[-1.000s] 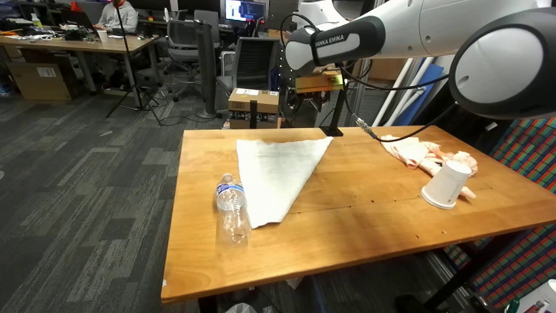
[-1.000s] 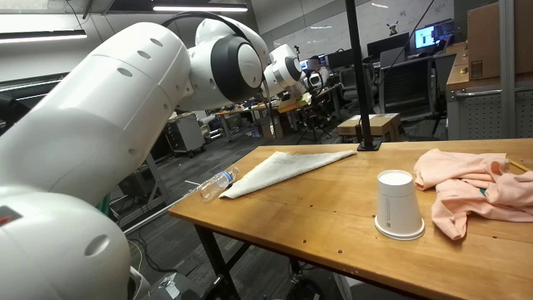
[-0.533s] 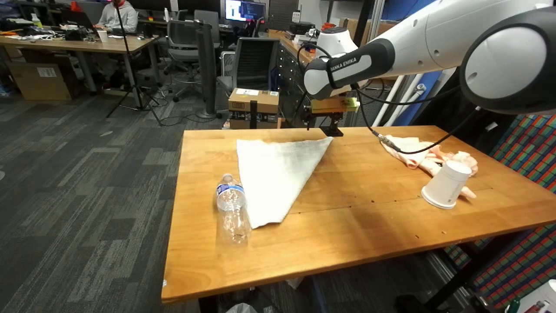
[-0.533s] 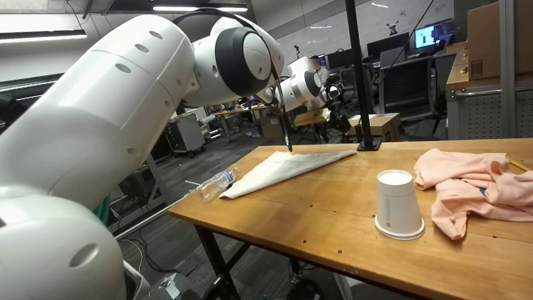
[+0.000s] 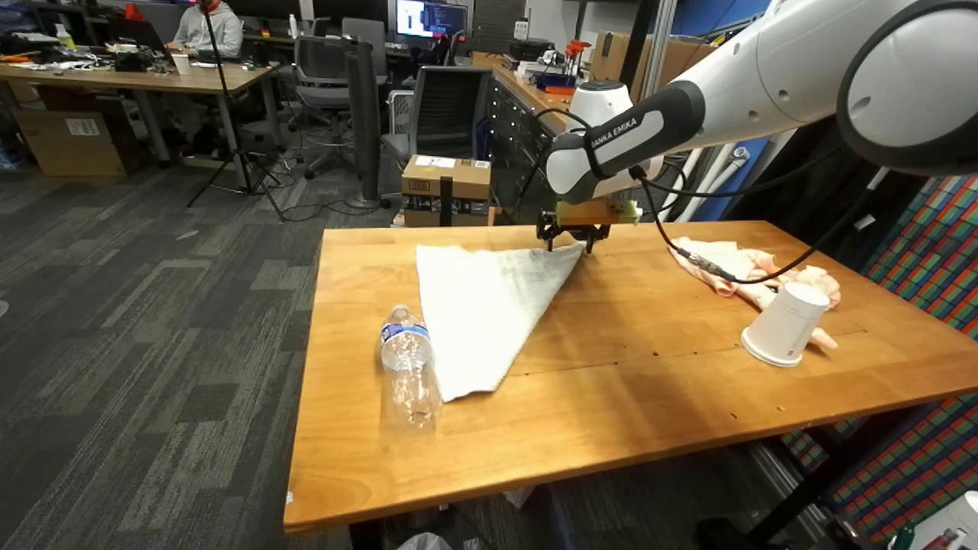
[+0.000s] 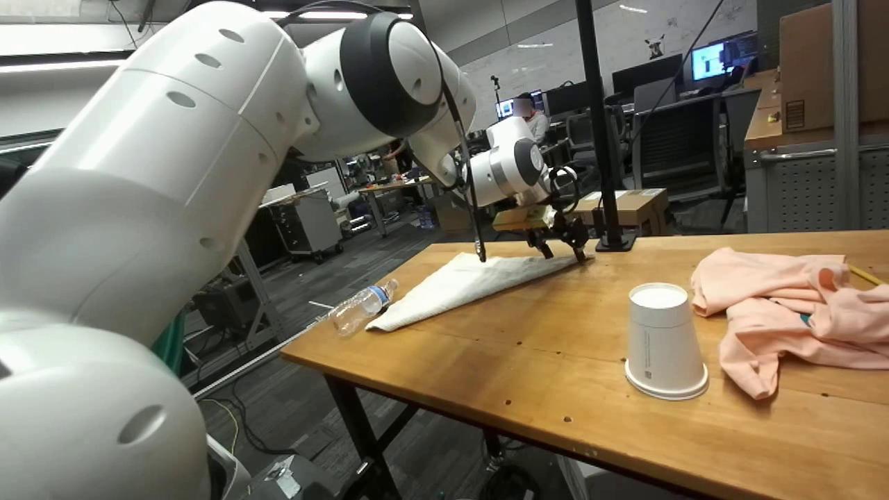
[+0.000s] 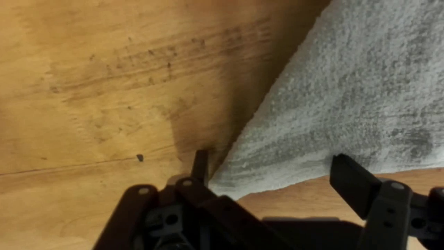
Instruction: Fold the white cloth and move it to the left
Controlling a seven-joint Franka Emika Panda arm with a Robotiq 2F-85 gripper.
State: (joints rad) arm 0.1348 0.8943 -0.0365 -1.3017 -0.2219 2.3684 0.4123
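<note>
The white cloth [image 5: 489, 305] lies flat on the wooden table in a roughly triangular shape, with one corner pointing to the black post. It also shows in an exterior view [image 6: 465, 285] and in the wrist view [image 7: 367, 83]. My gripper [image 5: 569, 249] is open and low at that corner, also seen in an exterior view [image 6: 565, 258]. In the wrist view the gripper [image 7: 270, 155] straddles the corner: one finger [image 7: 200, 165] is over bare wood just beside the tip, the other finger [image 7: 352, 184] is over the cloth. Whether the fingertips touch is not clear.
A clear plastic bottle [image 5: 409, 367] lies against the cloth's edge near the table's side. An upside-down white cup [image 6: 665, 340] and a crumpled pink cloth [image 6: 771, 278] are at the opposite side. A black post [image 6: 601, 125] stands close to the gripper. An arm cable [image 6: 476, 215] hangs over the cloth.
My gripper has come down and a little across to the cloth's corner by the post. The cloth, bottle, cup and pink cloth have not moved.
</note>
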